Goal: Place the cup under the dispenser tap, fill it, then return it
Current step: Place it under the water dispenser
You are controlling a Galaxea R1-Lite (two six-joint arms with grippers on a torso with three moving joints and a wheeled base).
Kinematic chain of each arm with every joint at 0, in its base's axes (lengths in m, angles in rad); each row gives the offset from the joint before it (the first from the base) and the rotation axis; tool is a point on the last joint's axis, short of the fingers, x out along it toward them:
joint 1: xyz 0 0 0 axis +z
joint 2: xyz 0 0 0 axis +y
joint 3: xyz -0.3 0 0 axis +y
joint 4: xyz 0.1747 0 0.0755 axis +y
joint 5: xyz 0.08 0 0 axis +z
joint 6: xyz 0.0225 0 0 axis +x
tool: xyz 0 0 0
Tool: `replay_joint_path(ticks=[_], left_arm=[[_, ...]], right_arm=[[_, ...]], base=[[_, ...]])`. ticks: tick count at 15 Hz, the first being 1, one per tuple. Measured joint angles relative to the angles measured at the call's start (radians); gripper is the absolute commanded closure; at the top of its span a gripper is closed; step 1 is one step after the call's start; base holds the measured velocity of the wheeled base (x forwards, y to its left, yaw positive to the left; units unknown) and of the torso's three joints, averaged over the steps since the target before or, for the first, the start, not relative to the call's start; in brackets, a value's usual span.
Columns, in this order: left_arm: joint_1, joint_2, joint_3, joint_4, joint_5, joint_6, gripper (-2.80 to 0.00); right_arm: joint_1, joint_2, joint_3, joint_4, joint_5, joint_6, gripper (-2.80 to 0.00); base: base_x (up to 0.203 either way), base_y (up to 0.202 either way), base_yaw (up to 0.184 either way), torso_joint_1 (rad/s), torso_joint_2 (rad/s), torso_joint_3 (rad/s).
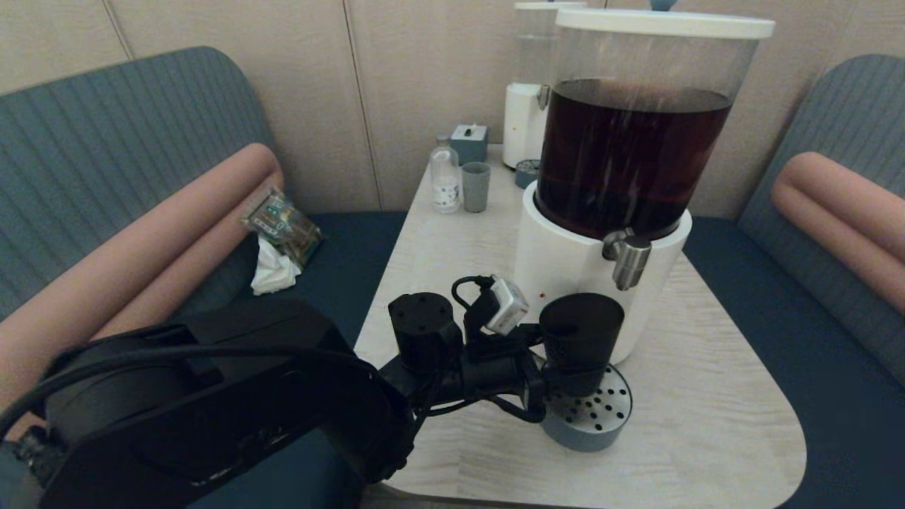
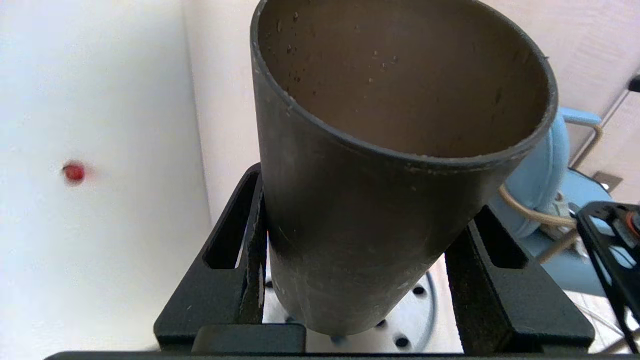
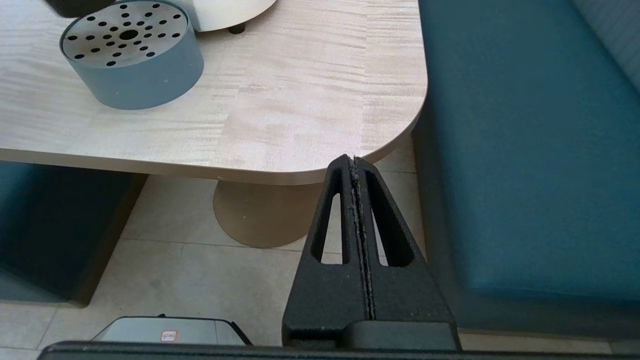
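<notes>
The dark smoky cup point(image 1: 580, 332) is held upright-ish in my left gripper point(image 1: 564, 376), which is shut on its lower half. The cup hangs over, or rests on, the perforated grey drip tray point(image 1: 601, 416); I cannot tell whether they touch. The brushed-steel dispenser tap point(image 1: 628, 259) sticks out of the big white-based dispenser point(image 1: 558, 261), above and just right of the cup's rim. In the left wrist view the cup point(image 2: 370, 215) fills the space between both black fingers point(image 2: 247, 240) and looks empty. My right gripper point(image 3: 354, 161) is parked, shut, below the table's front corner.
At the table's point(image 1: 707, 424) far side stand a clear bottle point(image 1: 445, 180), a small pale grey-green cup point(image 1: 475, 186), a tissue box point(image 1: 469, 143) and a smaller white dispenser point(image 1: 527, 106). Blue benches flank the table; a packet point(image 1: 283, 223) lies on the left one.
</notes>
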Motion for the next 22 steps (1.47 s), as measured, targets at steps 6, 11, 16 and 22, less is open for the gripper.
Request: replay_joint_path(ticks=[6,11,16,22], left_arm=[[-0.002,0.056,-0.07,0.041,0.001,0.001,0.0],[-0.002,0.086,-0.114,0.052,0.008,0.001,0.0],[-0.007,0.099,-0.125,0.052,0.053,0.003,0.0],[-0.022,0.106,-0.127,0.051,0.061,0.004,0.0]], right_arm=[[0.0,0.0,0.0,0.0,0.0,0.0,0.0],[0.0,0.0,0.0,0.0,0.0,0.0,0.0],[0.0,0.0,0.0,0.0,0.0,0.0,0.0],[0.0,0.0,0.0,0.0,0.0,0.0,0.0]], base=[[0.0,0.0,0.0,0.0,0.0,0.0],[0.0,0.0,0.0,0.0,0.0,0.0],[0.0,0.0,0.0,0.0,0.0,0.0],[0.0,0.0,0.0,0.0,0.0,0.0]])
